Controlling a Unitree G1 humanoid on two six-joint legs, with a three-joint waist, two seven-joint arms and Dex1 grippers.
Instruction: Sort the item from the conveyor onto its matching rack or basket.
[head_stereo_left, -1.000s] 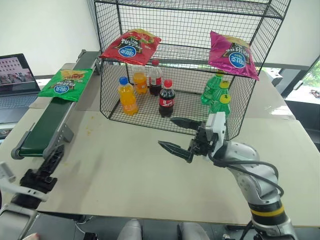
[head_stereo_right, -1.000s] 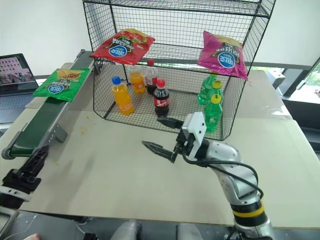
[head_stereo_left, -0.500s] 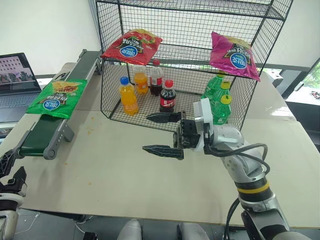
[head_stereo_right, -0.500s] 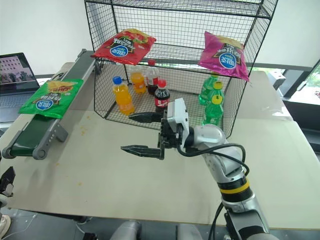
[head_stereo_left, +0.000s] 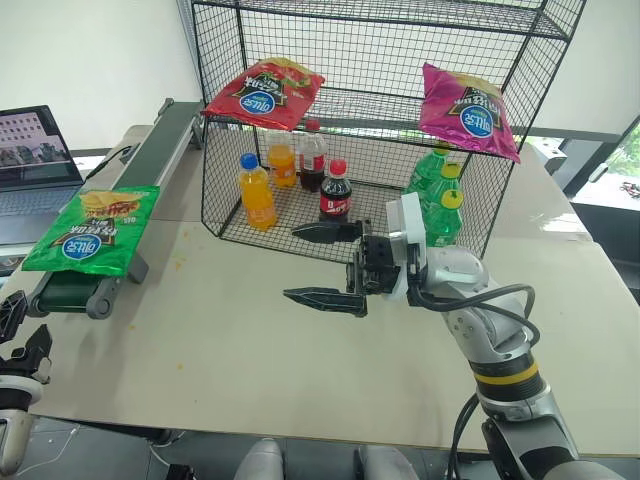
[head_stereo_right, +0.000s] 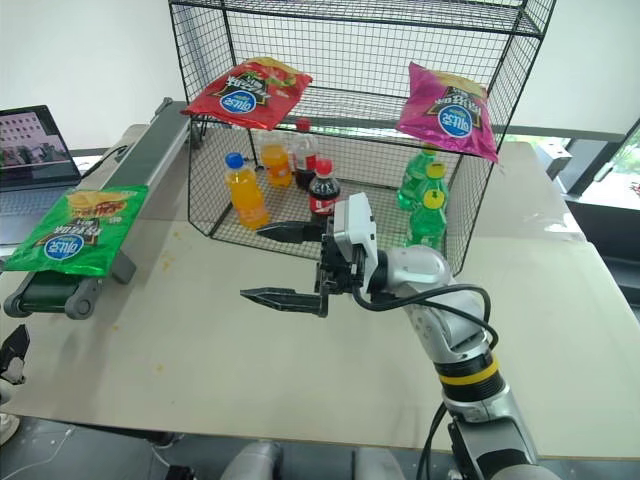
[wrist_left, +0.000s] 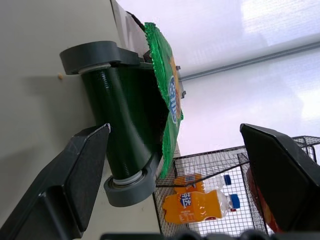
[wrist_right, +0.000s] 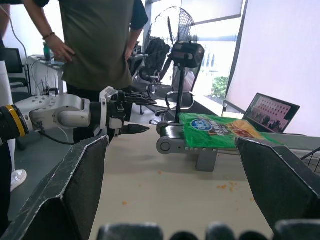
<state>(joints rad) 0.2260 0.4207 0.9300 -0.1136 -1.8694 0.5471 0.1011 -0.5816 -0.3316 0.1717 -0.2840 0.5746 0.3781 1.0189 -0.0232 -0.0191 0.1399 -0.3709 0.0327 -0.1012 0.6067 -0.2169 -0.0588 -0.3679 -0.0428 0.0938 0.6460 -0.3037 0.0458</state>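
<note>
The right gripper (head_stereo_left: 328, 265) hangs above the middle of the tabletop (head_stereo_left: 250, 340) with its fingers (head_stereo_left: 320, 297) spread wide and nothing between them, pointing left toward the conveyor (head_stereo_left: 75, 285). The left gripper (wrist_right: 131, 114), low off the tabletop's near left corner, also has its fingers spread and empty. The green chip bag (head_stereo_left: 84, 230) lies flat on the near end of the conveyor, overhanging the belt's sides, left of the rack (head_stereo_left: 380, 60).

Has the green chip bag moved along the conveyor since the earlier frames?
Yes. The green chip bag has travelled down the conveyor toward its near end, away from the rack, and now lies just short of the end roller.
</note>
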